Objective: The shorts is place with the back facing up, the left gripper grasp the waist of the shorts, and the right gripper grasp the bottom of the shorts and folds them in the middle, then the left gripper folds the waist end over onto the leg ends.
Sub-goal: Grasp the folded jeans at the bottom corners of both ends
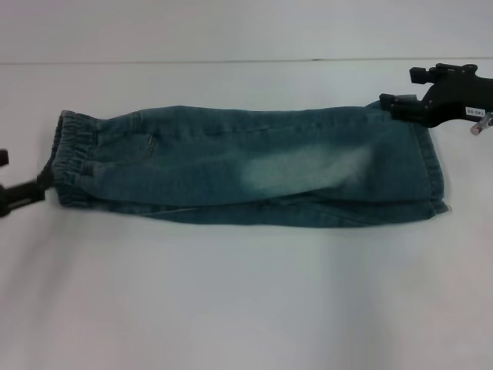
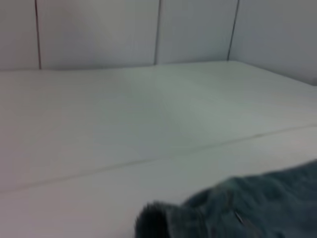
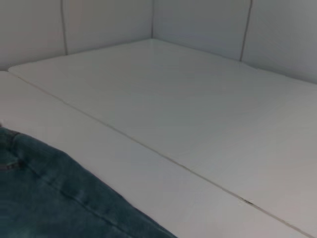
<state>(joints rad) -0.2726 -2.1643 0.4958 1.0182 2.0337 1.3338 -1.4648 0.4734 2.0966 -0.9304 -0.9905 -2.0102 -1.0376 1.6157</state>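
One long fold: shorts (image 1: 254,166) run along your worktop (image 1: 246,293), waist (image 1: 73,158) touching left tool (image 1: 31,189); grip unclear.

A white desk (image 1: 246,308) with a thin seam across it carries the shorts (image 1: 254,166), which lie flat, folded into a long narrow strip.
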